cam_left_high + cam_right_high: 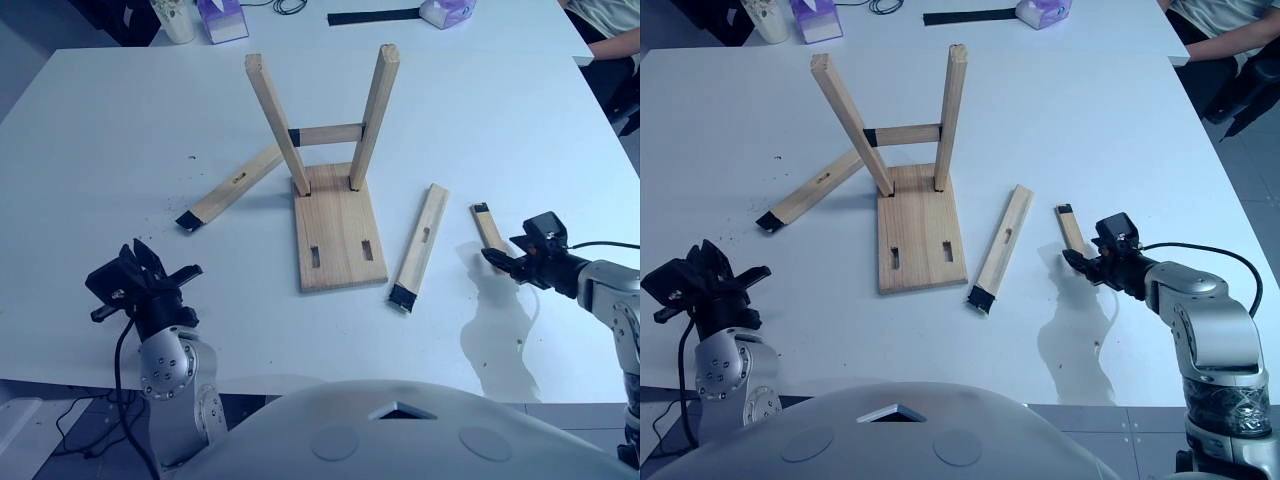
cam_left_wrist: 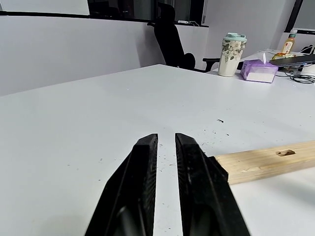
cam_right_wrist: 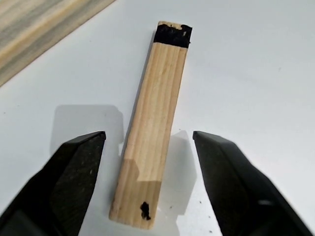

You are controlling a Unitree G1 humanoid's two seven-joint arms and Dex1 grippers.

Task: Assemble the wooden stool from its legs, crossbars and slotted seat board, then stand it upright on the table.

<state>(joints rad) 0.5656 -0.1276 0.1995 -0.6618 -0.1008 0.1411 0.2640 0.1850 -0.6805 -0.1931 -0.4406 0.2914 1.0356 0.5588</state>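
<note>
White table (image 1: 100,150), smooth, dark specks on the left side. Flat pale-wood seat board (image 1: 338,235) mid-table; two square upright legs (image 1: 277,120) plugged into its far slots, tie bar (image 1: 330,134) between them, near two slots open. Loose left leg (image 1: 232,186) and right leg (image 1: 421,242) lying either side. Short black-tipped crossbar (image 3: 152,123) at right, straddled by right gripper (image 3: 148,137), spread wide, not touching. Left gripper (image 2: 166,137) front-left, nearly closed, holding nothing. Mug (image 1: 176,20), tissue box (image 1: 222,18), black strip (image 1: 372,16) along the far edge.
</note>
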